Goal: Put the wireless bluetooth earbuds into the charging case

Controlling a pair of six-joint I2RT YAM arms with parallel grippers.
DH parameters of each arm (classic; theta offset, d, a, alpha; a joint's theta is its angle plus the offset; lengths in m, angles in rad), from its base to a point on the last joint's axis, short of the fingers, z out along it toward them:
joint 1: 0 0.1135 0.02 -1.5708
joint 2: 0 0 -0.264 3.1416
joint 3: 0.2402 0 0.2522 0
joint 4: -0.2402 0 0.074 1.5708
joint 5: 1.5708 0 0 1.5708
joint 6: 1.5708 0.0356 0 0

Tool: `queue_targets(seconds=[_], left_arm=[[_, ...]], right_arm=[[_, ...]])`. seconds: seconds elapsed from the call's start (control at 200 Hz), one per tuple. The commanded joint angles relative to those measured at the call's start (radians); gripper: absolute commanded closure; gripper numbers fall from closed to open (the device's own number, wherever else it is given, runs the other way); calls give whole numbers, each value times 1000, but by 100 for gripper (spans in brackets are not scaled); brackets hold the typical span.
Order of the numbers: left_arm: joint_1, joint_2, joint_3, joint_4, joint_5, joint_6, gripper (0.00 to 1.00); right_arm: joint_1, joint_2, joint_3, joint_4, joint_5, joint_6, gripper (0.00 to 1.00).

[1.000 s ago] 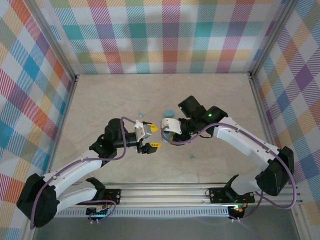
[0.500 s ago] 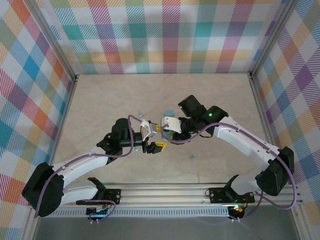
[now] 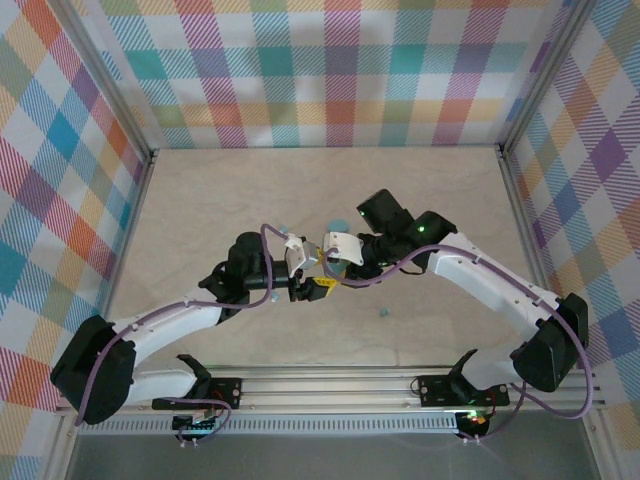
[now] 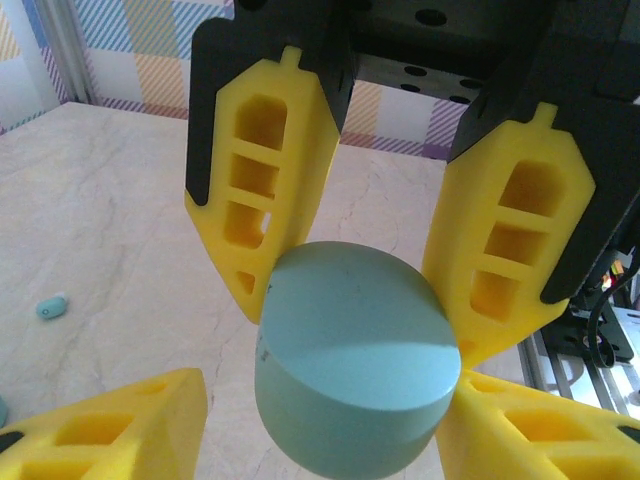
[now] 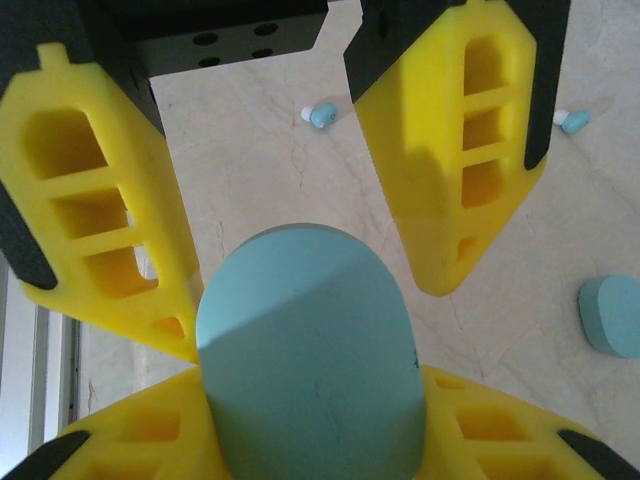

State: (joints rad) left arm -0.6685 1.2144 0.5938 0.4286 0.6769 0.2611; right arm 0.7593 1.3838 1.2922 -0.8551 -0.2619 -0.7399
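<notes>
Trouble from here lies in the two-handed hold. The right hand [image 5: 305,410] is clenched on the rounded teal charging case [image 5: 310,340], which looks closed and is carried above the pale marbled tabletop [image 3: 200,200]. The left hand [image 4: 325,410] brackets the same case, and I cannot tell whether its yellow fingers [image 4: 110,425] have bitten. If both squeeze off-axis, the smooth case could twist or pop free — and it has to be opened first. The tiny pale teal earbuds [image 5: 322,114] lie loose on the tabletop, well apart from the case. The right wrist view shows two of them and a second teal case [image 5: 612,315]; the left wrist view shows one. The top view gives the arms meeting mid-tabletop — not the contact itself.
</notes>
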Motion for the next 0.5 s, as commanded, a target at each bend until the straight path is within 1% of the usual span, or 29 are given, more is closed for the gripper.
queue_targets(seconds=[0.0, 0.135, 0.39, 0.495], left_arm=[[-14, 9, 29, 39, 18, 8, 40], [-14, 7, 26, 36, 19, 14, 42], [-13, -7, 32, 9, 28, 36, 60], [-14, -9, 32, 8, 45, 43, 72]], right_arm=[[0, -22, 20, 2, -28, 5, 65], [0, -16, 20, -1, -26, 2, 65], [0, -15, 30, 6, -35, 9, 65], [0, -21, 26, 35, -24, 32, 61]])
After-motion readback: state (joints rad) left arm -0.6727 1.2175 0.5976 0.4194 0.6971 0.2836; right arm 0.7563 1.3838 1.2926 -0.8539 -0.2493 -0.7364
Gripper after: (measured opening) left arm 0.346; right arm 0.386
